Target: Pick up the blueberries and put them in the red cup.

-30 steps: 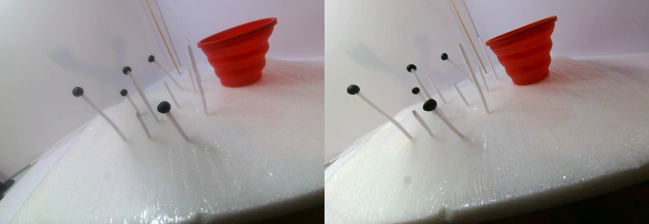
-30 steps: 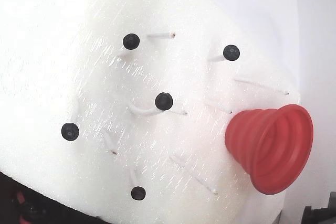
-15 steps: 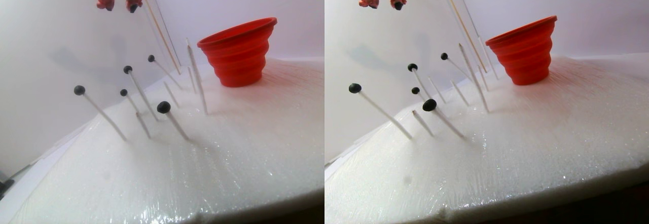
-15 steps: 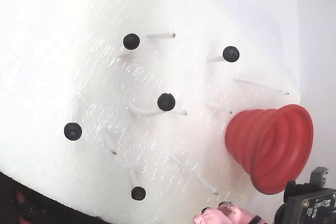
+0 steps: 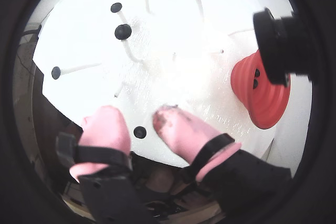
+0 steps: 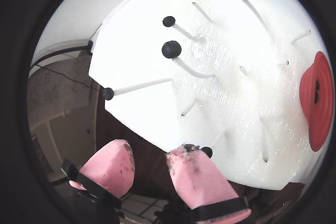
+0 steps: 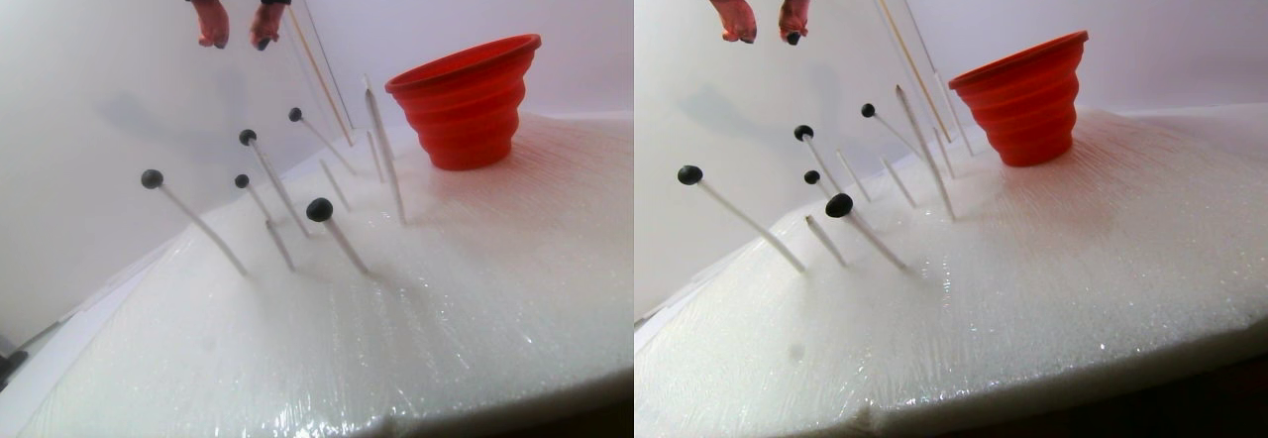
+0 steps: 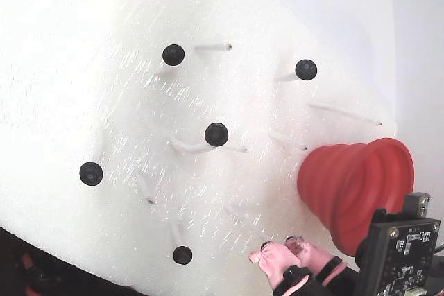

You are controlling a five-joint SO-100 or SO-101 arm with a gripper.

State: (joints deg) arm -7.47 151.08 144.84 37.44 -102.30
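Several blueberries sit on thin white pegs stuck in a white foam slab (image 8: 62, 67); one of them (image 8: 216, 134) is near the middle and one (image 8: 182, 255) is by the near edge. The red cup (image 8: 354, 188) (image 7: 466, 101) stands on the slab at the right. My gripper (image 8: 275, 249) (image 7: 238, 40) hangs open above the slab's edge, with nothing between its pink fingers. In a wrist view the gripper (image 5: 137, 116) frames one blueberry (image 5: 139, 132) far below. In a wrist view the gripper (image 6: 154, 150) has that blueberry (image 6: 207, 152) beside its right finger. Two small dark spots show inside the cup (image 6: 317, 114).
Bare white pegs (image 8: 343, 114) stand between the berries and the cup. A black camera module (image 5: 278, 40) and its board (image 8: 399, 254) ride beside the gripper. A clear panel with a thin stick (image 7: 317, 61) leans behind the pegs. The slab's edge (image 6: 136, 124) drops to a dark floor.
The gripper has come down into the stereo view from the top and moved further in over the slab's edge in the fixed view. The blueberries and the cup have stayed put.
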